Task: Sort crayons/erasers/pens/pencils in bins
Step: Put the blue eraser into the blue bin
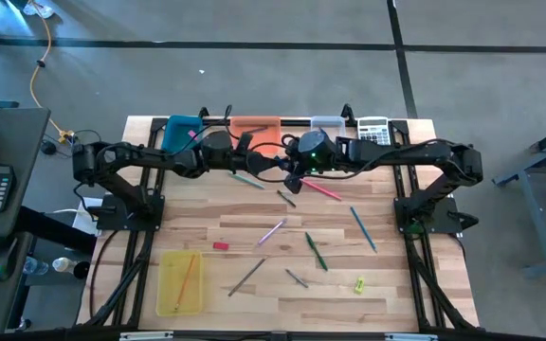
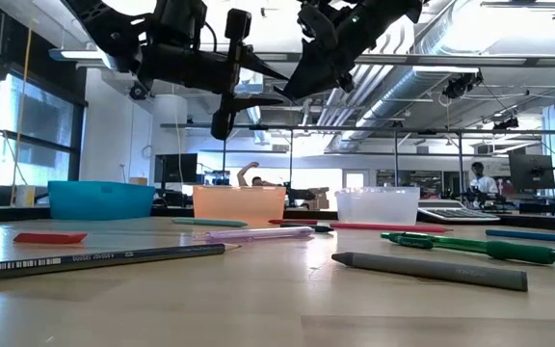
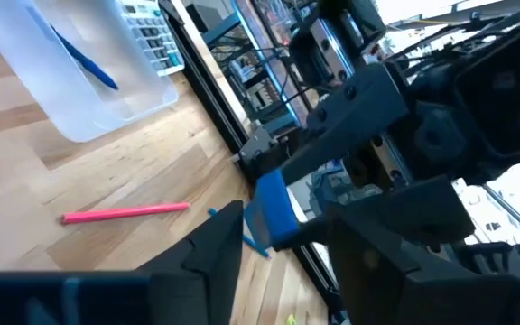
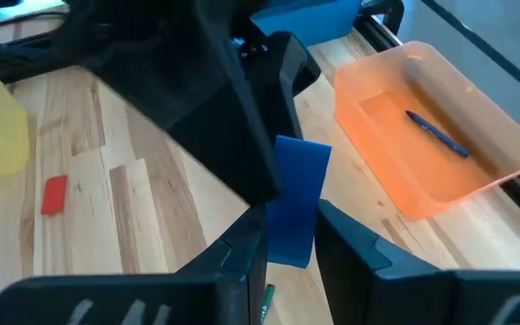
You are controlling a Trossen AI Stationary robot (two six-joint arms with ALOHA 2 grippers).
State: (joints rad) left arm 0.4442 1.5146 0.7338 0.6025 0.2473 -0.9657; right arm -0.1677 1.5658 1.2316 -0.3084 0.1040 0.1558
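A flat blue rectangular block (image 4: 294, 194), like an eraser, is held in the air over the far middle of the table. My right gripper (image 4: 292, 239) (image 1: 290, 178) is shut on it. My left gripper (image 3: 283, 235) (image 1: 275, 166) meets it from the left. It is open, with one finger on each side of the block (image 3: 273, 212) and a narrow gap showing beside it. The blue bin (image 1: 183, 130), orange bin (image 1: 255, 128) and clear bin (image 1: 327, 123) stand along the far edge. The orange bin (image 4: 441, 153) and the clear bin (image 3: 70, 63) each hold a blue pen. My right gripper pinches the block between its two fingers, by the end nearest its wrist (image 4: 289, 246), with one finger on each long edge. It comes from the table's right. The block is lifted clear and points along the fingers toward my left gripper.
Loose on the table lie a green pen (image 1: 316, 252), a blue pen (image 1: 363, 228), a pink pencil (image 1: 322, 190), a red eraser (image 1: 220, 245) and grey sticks (image 1: 297, 278). The yellow bin (image 1: 180, 281) stands near left and holds an orange pencil. A calculator (image 1: 373, 130) lies far right.
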